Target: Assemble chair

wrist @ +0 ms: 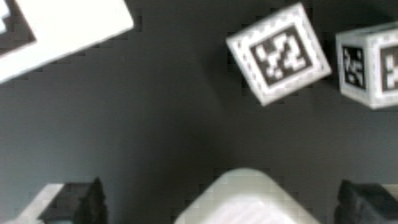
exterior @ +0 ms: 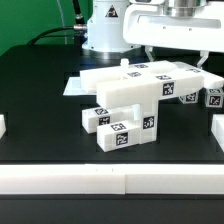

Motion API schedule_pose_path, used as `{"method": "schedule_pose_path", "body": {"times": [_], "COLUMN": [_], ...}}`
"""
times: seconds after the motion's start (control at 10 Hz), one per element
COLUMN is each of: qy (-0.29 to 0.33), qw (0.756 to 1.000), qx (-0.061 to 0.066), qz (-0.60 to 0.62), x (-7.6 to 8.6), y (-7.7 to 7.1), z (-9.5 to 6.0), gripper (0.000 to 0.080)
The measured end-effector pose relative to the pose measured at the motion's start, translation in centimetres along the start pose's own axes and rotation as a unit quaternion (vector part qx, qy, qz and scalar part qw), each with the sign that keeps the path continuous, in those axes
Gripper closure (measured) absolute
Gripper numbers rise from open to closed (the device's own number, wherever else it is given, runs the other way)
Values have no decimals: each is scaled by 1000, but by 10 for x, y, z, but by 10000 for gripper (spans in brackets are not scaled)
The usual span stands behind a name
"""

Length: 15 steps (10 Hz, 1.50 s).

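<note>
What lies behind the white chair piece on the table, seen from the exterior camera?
A flat marker board lies behind the chair; only its end at the exterior view's left shows, the rest is covered. The robot's base stands farther back.

From my remote station, the chair [exterior: 128,96] parts look to me like chunky white plastic, smooth and rather matt. Their black-and-white tags [wrist: 281,53] seem flat and printed, without shine. The table [exterior: 40,120] top is black and matt, with only a soft grey sheen. The gripper [exterior: 174,55] shell is smooth white plastic, a little more glossy than the parts. The marker board [exterior: 72,87] looks thin, white and matt.
</note>
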State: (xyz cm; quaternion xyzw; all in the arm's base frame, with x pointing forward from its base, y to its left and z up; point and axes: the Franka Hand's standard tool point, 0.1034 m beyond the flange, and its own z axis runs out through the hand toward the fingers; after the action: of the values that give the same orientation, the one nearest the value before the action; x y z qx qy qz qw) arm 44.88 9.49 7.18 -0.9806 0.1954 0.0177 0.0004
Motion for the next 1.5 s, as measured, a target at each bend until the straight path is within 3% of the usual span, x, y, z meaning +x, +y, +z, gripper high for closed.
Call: {"method": "schedule_pose_path", "body": {"times": [0.5, 1.1, 1.5], "qy": [0, 23, 38], "qw": [1000, 998, 997], "qx": [-1, 0, -1], "qz": [-4, -52, -70], "x": [0, 58, 88], "y": [0, 1, 2], "z": [1, 0, 0], "gripper": [151, 151, 151]}}
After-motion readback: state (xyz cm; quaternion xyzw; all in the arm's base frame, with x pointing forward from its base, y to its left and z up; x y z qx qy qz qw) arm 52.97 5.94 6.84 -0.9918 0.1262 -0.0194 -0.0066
